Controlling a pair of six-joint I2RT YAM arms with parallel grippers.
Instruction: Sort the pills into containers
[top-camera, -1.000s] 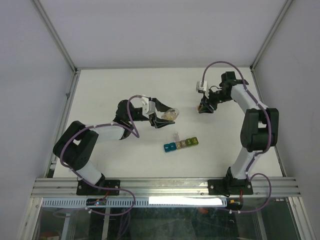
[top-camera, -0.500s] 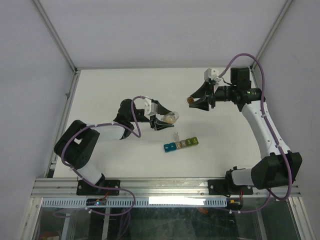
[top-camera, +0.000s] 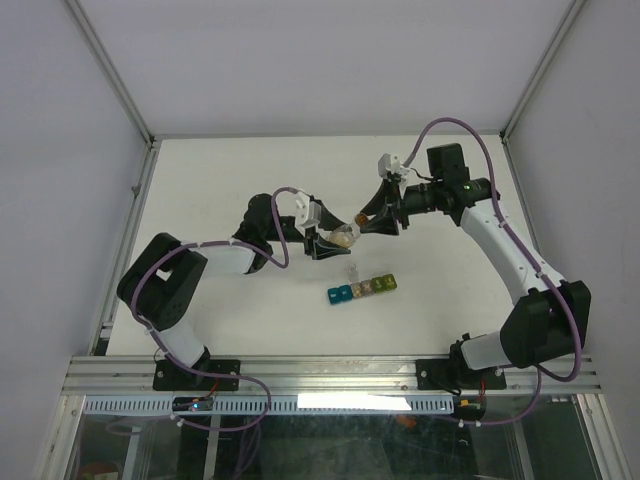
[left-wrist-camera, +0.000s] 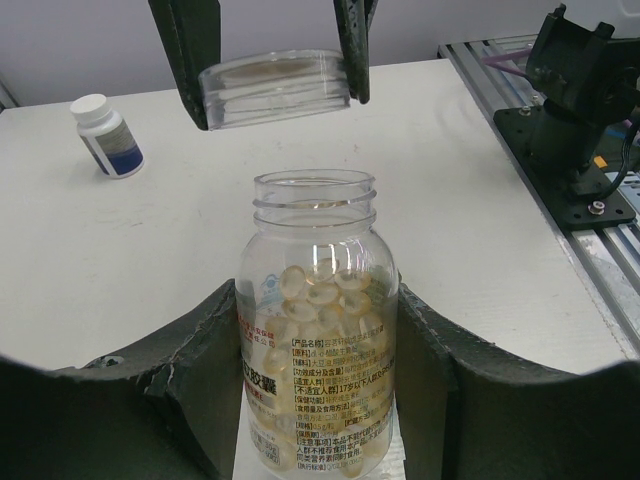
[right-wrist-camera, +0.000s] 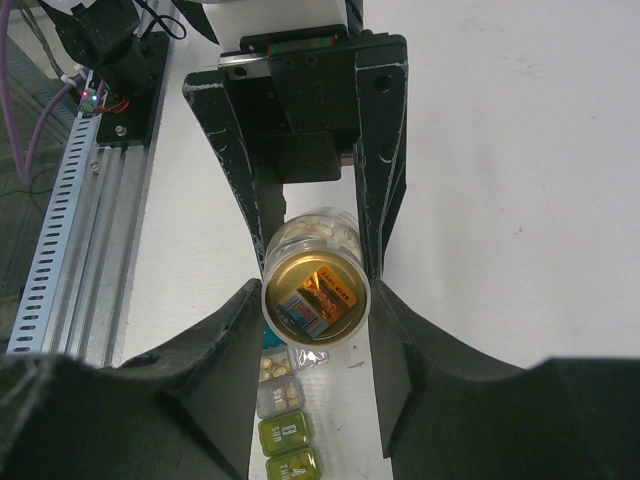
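My left gripper (left-wrist-camera: 318, 305) is shut on a small clear bottle (left-wrist-camera: 318, 330) of pale pills (left-wrist-camera: 325, 290); its mouth is open. My right gripper (right-wrist-camera: 316, 300) is shut on the bottle's clear round cap (right-wrist-camera: 315, 300), held just off the mouth with a gap (left-wrist-camera: 275, 88). In the top view the two grippers meet at mid-table, left (top-camera: 328, 241) and right (top-camera: 368, 221), with the bottle (top-camera: 343, 237) between them. The strip of containers (top-camera: 362, 288) lies on the table just in front. In the right wrist view one cell (right-wrist-camera: 272, 367) is open with pills in it.
A white-capped dark bottle (left-wrist-camera: 103, 133) stands on the table beyond the grippers. The right arm's base (left-wrist-camera: 572, 110) and the metal rail (right-wrist-camera: 60, 230) run along the near edge. Metal frame posts (top-camera: 120, 100) and grey walls border the table.
My right gripper has swung left from just right of the table's middle and brought the cap up to the bottle's mouth. My left gripper has sunk a little with the bottle.
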